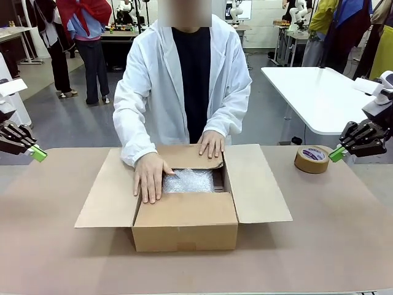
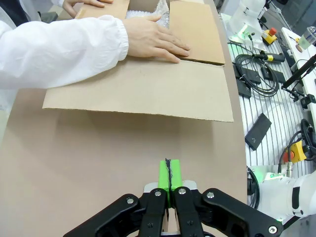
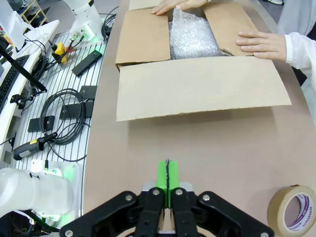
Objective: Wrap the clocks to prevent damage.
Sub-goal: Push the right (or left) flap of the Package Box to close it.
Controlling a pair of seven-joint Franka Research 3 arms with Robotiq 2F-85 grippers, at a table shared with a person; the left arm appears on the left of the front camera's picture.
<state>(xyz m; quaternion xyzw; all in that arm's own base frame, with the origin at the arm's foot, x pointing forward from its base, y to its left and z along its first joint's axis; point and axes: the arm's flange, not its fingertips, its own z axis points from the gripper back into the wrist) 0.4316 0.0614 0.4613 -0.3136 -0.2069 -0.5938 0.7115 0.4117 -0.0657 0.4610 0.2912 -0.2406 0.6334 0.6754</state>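
The clocks (image 1: 189, 180), one bubble-wrapped bundle, lie inside the open cardboard carton (image 1: 184, 230), long axis running 9-to-3 in the front view. The left gripper (image 1: 38, 153) is at their 9 o'clock and the right gripper (image 1: 336, 153) at 3. Both are about equally far, pinched shut and empty. The person's hand (image 1: 150, 178), just beside the bundle, is far nearer.

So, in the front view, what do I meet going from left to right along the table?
Left pincer → carton's left flap → bubble-wrapped clocks → carton's right flap → tape roll → right pincer.
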